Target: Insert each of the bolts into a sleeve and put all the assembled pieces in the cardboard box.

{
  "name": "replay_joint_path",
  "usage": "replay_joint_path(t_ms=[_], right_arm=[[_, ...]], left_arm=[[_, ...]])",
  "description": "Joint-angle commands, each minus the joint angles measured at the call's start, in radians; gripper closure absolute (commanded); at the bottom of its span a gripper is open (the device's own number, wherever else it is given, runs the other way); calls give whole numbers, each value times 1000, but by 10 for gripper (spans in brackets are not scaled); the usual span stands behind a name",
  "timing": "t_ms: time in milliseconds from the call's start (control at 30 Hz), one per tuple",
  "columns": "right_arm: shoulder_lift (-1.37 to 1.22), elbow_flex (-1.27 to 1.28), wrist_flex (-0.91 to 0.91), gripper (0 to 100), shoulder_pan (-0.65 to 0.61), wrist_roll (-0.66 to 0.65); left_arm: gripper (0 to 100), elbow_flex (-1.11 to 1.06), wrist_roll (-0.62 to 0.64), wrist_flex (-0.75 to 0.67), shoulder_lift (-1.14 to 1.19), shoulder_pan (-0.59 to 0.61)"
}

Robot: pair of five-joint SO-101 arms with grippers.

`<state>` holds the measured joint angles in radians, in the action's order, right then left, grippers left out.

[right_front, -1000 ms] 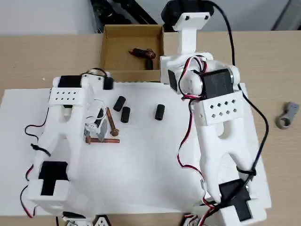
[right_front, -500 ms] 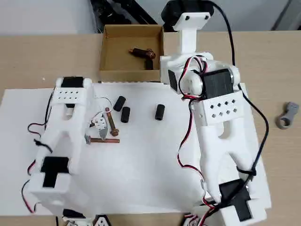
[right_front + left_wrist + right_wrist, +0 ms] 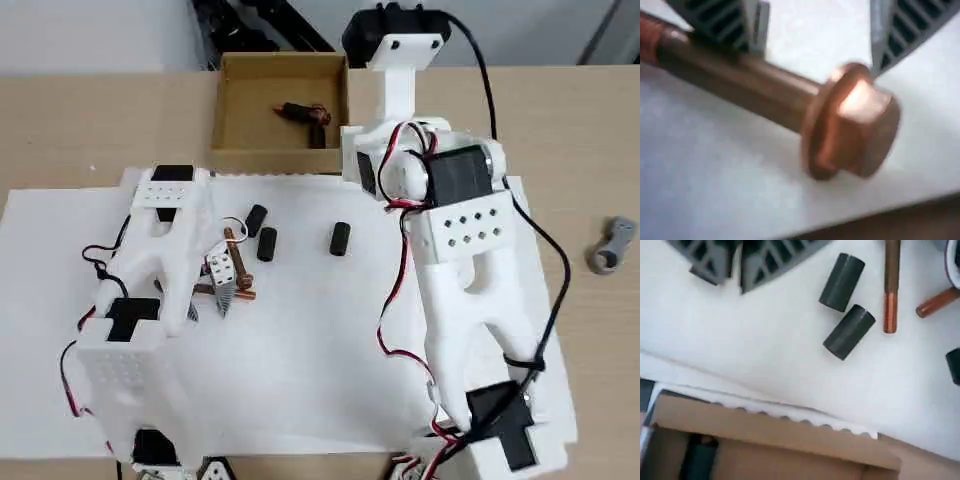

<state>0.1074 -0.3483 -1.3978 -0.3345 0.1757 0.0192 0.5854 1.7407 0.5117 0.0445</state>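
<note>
Two copper bolts lie on the white sheet: one (image 3: 237, 258) points toward the box, the other (image 3: 238, 293) lies crosswise under my left gripper (image 3: 222, 288). Up close that bolt's hex head (image 3: 855, 145) sits just beyond the left gripper (image 3: 817, 55), which is open, one fingertip over the shank and the other by the head. Three black sleeves (image 3: 256, 219) (image 3: 267, 243) (image 3: 340, 238) lie loose nearby. The cardboard box (image 3: 232, 110) holds two assembled pieces (image 3: 305, 113). My right gripper (image 3: 737, 272) hangs shut and empty above the sheet near the box wall (image 3: 765, 432), beside two sleeves (image 3: 841, 282) (image 3: 849, 332).
The white sheet (image 3: 300, 380) covers the middle of the wooden table. A grey plastic part (image 3: 612, 245) lies off the sheet at the far right. The right arm (image 3: 450, 200) stands next to the box's right corner. Black cables run behind the box.
The left arm has swung in and lowered, bringing its gripper down over the crosswise bolt. The right arm has stayed where it was.
</note>
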Motion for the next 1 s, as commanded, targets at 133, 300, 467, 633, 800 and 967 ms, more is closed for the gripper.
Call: replay_joint_path(t_ms=[133,300,467,633,800,967], right_arm=[[41,-5,5,991,5,-2],[41,0,42,991,5,-2],[41,2,45,991,2,-2],[41,2,45,991,1,-2],[41,2,45,991,1,-2],[41,2,45,991,-1,0]], left_arm=[[859,56,-32,-15,-199,3],[859,53,-23,11,-359,-2],[858,44,12,9,-437,-2],[856,-45,81,-71,-436,-8],[856,-130,137,-210,-436,-23],[855,-133,198,-265,-436,-51]])
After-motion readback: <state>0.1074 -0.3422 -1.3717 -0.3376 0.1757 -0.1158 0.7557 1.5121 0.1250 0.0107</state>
